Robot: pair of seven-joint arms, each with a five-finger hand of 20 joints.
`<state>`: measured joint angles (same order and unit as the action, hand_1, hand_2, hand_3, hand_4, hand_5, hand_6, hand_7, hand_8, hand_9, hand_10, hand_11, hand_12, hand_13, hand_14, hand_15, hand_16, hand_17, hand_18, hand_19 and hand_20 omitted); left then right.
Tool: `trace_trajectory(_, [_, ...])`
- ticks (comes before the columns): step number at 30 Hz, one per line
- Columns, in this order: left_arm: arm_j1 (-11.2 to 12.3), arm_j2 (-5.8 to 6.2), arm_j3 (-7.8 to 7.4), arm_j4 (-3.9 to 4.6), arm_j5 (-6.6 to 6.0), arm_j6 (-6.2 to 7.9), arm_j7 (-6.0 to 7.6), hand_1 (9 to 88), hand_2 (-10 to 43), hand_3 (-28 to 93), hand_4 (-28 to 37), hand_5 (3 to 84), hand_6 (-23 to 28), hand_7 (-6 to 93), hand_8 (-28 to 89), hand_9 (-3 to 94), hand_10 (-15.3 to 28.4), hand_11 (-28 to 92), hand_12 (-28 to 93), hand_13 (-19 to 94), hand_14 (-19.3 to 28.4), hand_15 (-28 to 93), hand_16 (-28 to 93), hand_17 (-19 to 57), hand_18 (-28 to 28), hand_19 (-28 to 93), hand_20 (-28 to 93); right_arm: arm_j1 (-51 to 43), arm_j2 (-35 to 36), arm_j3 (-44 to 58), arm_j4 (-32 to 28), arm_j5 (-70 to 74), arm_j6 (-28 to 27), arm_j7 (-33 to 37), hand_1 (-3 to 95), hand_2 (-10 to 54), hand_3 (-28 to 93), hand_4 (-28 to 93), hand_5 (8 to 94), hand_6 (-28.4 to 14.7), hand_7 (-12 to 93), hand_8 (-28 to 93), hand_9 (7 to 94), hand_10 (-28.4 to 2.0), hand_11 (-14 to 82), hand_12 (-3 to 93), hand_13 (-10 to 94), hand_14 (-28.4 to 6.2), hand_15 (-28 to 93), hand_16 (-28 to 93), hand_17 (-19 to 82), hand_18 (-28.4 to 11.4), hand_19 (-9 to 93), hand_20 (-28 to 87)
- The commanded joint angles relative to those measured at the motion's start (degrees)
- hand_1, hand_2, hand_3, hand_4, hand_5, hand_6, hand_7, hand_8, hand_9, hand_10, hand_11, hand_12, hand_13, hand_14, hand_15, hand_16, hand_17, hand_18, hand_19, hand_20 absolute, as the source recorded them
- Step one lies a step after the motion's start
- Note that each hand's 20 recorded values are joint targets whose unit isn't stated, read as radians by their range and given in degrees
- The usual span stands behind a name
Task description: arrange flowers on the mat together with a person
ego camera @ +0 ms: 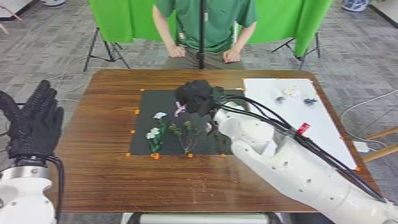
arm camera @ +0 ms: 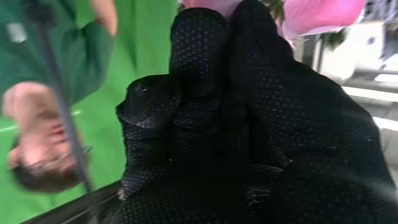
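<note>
Right hand (ego camera: 197, 93) is at pink flower (ego camera: 179, 109), grip can't tell; likely placing step, next needs gentle settling on black mat (ego camera: 156, 102).

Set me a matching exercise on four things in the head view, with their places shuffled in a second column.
Things
1. robot's black-gloved left hand
2. robot's black-gloved right hand
3. white flowers with green stems
4. long white sheet

Places
A. on the left part of the dark rectangular mat
B. on the right side of the brown wooden table
C. off the table's left edge
D. over the mat's far part

Pairs: 1-C, 2-D, 3-A, 4-B
</note>
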<state>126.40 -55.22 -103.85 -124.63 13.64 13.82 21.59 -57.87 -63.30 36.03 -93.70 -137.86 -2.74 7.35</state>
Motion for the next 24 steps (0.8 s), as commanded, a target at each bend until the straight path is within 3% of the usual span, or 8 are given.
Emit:
trace_trajectory(1, [-0.29, 0.95, 0.62, 0.57, -1.11, 0.15, -0.13, 41.7, 25.1, -3, -15.7, 36.4, 7.3, 3.4, -7, 20.3, 11.5, 7, 5, 4, 4.4, 2, -6, -10.5, 1.6, 7, 5, 4.48, -3.21, -5.44, 5.84, -1.89, -0.35, 2.35, 65.2, -9.5, 64, -28, 65.2, 4.8, 52, 0, 77.1, -6.5, 17.1, 50.8, 71, 0.8, 44, 51, 47, -11.0, 85, 50])
trace_trajectory(8, [0.24, 0.85, 0.49, 0.02, -2.10, 1.14, 0.91, 41.6, 23.9, 1, -16.4, 36.3, 7.0, 4.2, -8, 21.5, 12.4, 8, 6, 5, 5.7, 4, -6, -9.6, 3.3, 10, 5, 3.07, -4.37, -5.53, 6.63, -2.97, -3.78, 1.59, 65.2, -9.5, 64, -28, 65.1, 4.9, 52, 0, 76.5, -6.5, 17.0, 51.0, 71, 0.7, 44, 51, 47, -11.1, 85, 50])
trace_trajectory(12, [0.03, 0.72, 0.73, 0.15, -2.18, 1.01, 0.82, 41.5, 23.4, 3, -17.7, 36.4, 7.0, 4.6, -8, 22.3, 12.5, 9, 6, 7, 6.2, 6, -6, -9.0, 4.2, 12, 5, 1.46, -4.61, -5.22, 6.51, -3.89, -2.71, 1.97, 64.6, -9.5, 64, -28, 64.7, 4.6, 52, -1, 76.1, -6.8, 16.8, 50.7, 70, 0.2, 43, 50, 47, -11.5, 84, 49])
trace_trajectory(16, [-0.01, 0.62, 0.92, 0.03, -2.81, 1.80, 0.88, 41.3, 22.8, 6, -19.0, 36.5, 7.0, 5.1, -8, 22.7, 12.7, 10, 6, 7, 6.5, 7, -6, -8.4, 4.6, 11, 6, 0.60, -4.85, -4.94, 6.31, -4.48, -3.93, 2.62, 64.1, -9.5, 64, -28, 63.8, 4.7, 52, -1, 75.0, -6.8, 16.5, 50.5, 69, 0.2, 42, 50, 46, -11.5, 83, 49])
trace_trajectory(21, [-0.27, 0.66, 0.93, 0.07, -3.16, 2.79, 1.43, 41.0, 21.3, 14, -23.8, 32.0, 5.3, 7.4, -9, 23.0, 12.6, 11, 5, 9, 8.1, 10, -6, -7.7, 6.3, 13, 7, -0.56, -5.14, -3.23, 5.82, -5.47, -7.06, 1.83, 63.3, -9.5, 63, -28, 62.0, 4.7, 49, -3, 74.3, -6.2, 12.4, 44.9, 70, 0.8, 36, 48, 47, -10.2, 83, 45])
trace_trajectory(24, [-0.08, 0.49, 0.80, 0.04, -3.03, 2.44, 1.20, 41.0, 21.1, 15, -24.2, 30.6, 4.8, 7.8, -10, 23.1, 12.6, 11, 5, 9, 8.2, 10, -6, -7.6, 6.5, 13, 7, -0.84, -5.41, -2.41, 5.67, -5.81, -8.06, 1.55, 63.4, -9.5, 63, -28, 60.6, 4.4, 46, -5, 73.3, -6.5, 9.5, 41.5, 69, 0.3, 34, 48, 46, -11.2, 81, 44])
